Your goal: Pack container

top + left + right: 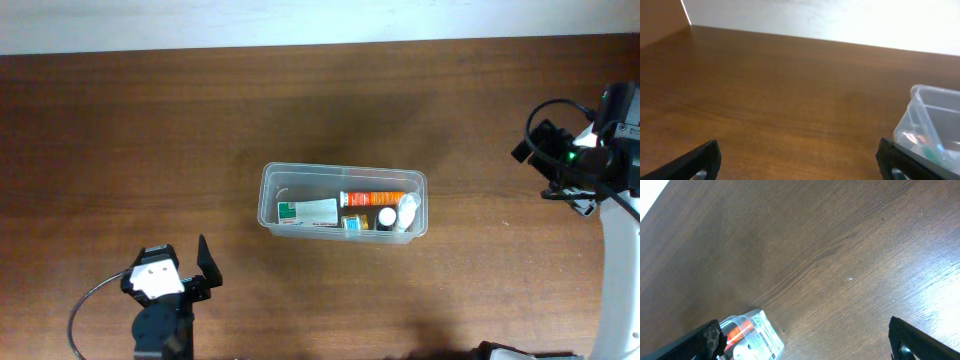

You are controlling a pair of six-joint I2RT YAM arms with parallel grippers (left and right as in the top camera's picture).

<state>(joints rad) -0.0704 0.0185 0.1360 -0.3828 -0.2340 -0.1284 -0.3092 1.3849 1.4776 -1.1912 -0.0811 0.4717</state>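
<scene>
The clear plastic container [300,185] sits in the middle of the brown table. Inside it lie a white-and-green carton [307,211], an orange tube [372,197], a small yellow item [352,223] and a white bottle [405,213]. My left gripper [190,278] is open and empty at the front left, away from the container; the left wrist view shows the container's corner [932,120] at the right. My right gripper [545,155] is open and empty at the far right. The right wrist view shows the container's end [757,337] at the bottom left.
The brown wooden table [150,140] runs to a white wall at the back. The right arm's white body [620,250] stands along the right edge.
</scene>
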